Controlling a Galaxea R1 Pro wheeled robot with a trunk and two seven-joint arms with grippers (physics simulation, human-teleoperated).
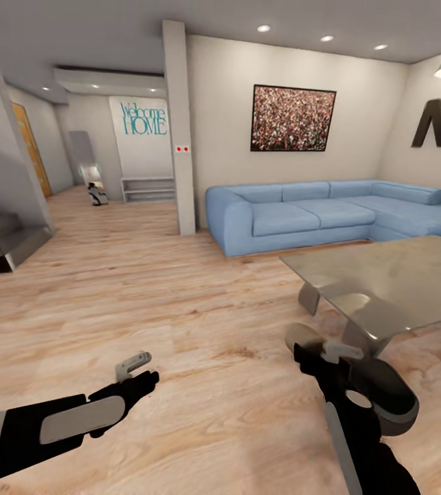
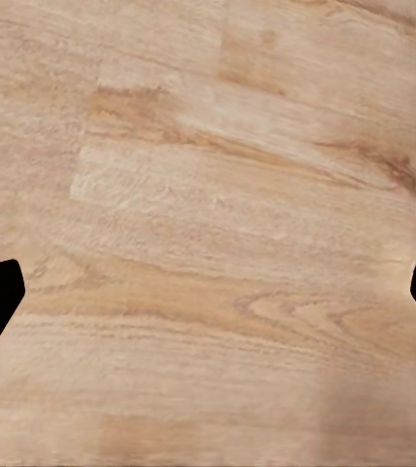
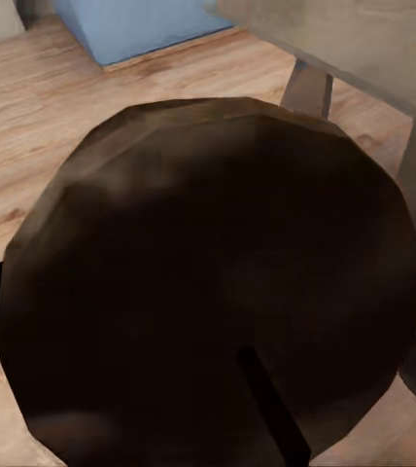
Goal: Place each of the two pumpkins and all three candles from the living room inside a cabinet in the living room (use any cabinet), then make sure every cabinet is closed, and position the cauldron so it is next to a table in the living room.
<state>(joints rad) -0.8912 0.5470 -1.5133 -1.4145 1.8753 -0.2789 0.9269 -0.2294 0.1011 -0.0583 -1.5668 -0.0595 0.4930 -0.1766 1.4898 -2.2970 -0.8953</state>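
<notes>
Dark round cauldron beside table

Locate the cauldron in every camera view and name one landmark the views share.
Head view: the cauldron sits low on the right, at the right claw, beside the table.
Left wrist view: not in it, only floor.
Right wrist view: fills the middle.
Shared landmark: the blue sofa.

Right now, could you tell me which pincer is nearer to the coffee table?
Right. The right pincer sits just off the coffee table, by its near slab leg, with a dark round object. The left pincer hangs over bare floor, well away.
</notes>
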